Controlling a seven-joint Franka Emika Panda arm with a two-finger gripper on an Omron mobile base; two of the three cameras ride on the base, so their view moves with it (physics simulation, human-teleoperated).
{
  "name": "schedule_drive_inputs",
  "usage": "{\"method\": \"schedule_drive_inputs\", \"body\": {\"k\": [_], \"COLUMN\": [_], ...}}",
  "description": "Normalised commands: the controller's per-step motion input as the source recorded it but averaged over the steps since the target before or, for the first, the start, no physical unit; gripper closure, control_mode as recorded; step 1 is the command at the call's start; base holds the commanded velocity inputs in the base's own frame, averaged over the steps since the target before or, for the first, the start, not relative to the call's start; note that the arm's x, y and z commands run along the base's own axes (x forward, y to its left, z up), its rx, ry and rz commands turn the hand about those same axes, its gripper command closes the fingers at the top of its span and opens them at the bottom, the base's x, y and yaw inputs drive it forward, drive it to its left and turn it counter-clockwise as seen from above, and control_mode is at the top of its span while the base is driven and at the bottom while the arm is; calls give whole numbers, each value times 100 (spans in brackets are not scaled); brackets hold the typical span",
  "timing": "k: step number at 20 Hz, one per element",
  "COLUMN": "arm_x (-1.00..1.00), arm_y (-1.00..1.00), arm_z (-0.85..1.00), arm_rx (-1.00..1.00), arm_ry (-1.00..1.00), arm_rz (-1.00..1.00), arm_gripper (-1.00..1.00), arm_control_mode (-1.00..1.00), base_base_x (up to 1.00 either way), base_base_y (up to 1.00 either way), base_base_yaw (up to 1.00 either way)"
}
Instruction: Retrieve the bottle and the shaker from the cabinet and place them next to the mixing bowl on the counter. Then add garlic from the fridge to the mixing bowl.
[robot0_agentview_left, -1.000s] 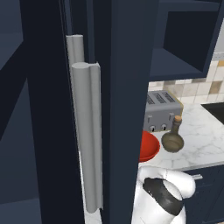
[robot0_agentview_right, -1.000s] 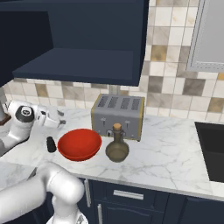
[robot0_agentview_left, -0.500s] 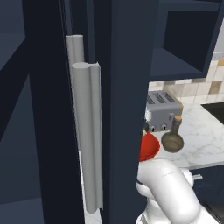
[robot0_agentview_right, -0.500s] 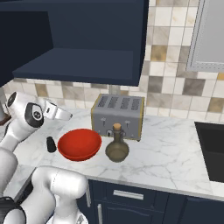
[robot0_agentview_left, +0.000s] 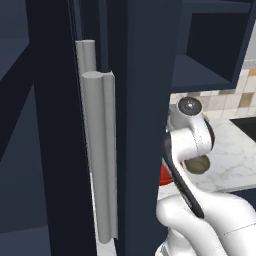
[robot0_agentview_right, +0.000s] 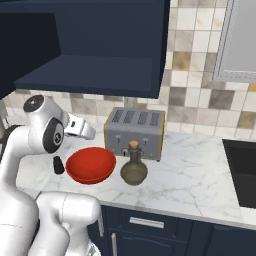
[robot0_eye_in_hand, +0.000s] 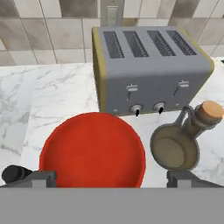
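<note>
The red mixing bowl (robot0_agentview_right: 91, 165) sits on the white marble counter (robot0_agentview_right: 195, 175) in front of a toaster. The olive-brown bottle (robot0_agentview_right: 133, 168) with its cork stands just right of the bowl, touching or nearly so. At the bowl's left is the small black shaker (robot0_agentview_right: 59, 165). My gripper (robot0_eye_in_hand: 112, 180) hovers over the bowl's near side, open, with nothing between its fingers (robot0_eye_in_hand: 41, 178). In the hand view the bowl (robot0_eye_in_hand: 92, 149), bottle (robot0_eye_in_hand: 177, 146) and shaker (robot0_eye_in_hand: 15, 173) all lie below. The navy cabinet (robot0_agentview_right: 95, 45) hangs above. The garlic is out of view.
A grey four-slot toaster (robot0_agentview_right: 135, 132) stands behind the bowl against the tiled wall. A black cooktop (robot0_agentview_right: 242, 170) lies at the right. In the left base view a tall dark panel with a grey vertical handle (robot0_agentview_left: 97, 150) stands close at the left.
My arm has risen and swung right, carrying the hand from the far left toward the bowl and toaster. The bowl, bottle and shaker have stayed put.
</note>
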Motion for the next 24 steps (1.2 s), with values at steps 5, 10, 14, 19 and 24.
{"method": "schedule_drive_inputs", "body": {"k": [5,10,14,19,24], "arm_x": [-74,-57,-60,-52,-46], "arm_y": [-49,-37,-18,-21,-29], "arm_z": [43,74,77,49,2], "arm_rx": [10,3,2,0,1], "arm_ry": [1,0,0,-2,-5], "arm_rz": [6,0,0,0,-1], "arm_gripper": [-100,-100,-100,-100,-100], "arm_control_mode": [-100,-100,-100,-100,-100], "base_base_x": [0,0,0,0,0], "base_base_y": [0,0,0,0,0], "base_base_yaw": [0,0,0,0,0]}}
